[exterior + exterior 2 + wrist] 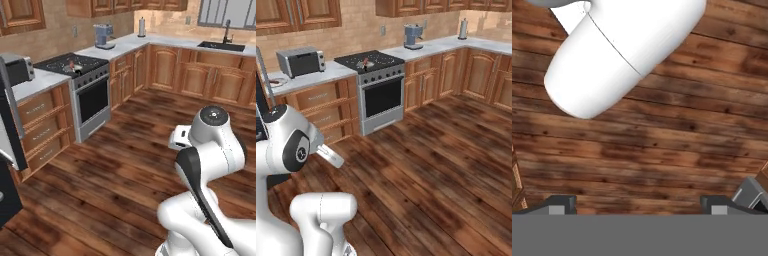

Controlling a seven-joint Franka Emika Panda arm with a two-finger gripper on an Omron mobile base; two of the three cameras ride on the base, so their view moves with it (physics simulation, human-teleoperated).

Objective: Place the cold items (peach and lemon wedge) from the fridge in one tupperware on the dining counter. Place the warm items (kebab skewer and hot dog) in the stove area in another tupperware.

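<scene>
Kebab skewer point(364, 62) on stove point(370, 62), toaster oven point(301, 61) and coffee machine point(413, 36) nearby.

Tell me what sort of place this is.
A home-style kitchen, rendered. It has a stove with an oven door below, wooden cabinets under pale counters, a sink beneath a window, and a toaster oven on the counter.

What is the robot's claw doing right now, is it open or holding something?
Gripper: open, jaws wide apart, holding nothing; just the wooden floor shows between its fingertips.
</scene>
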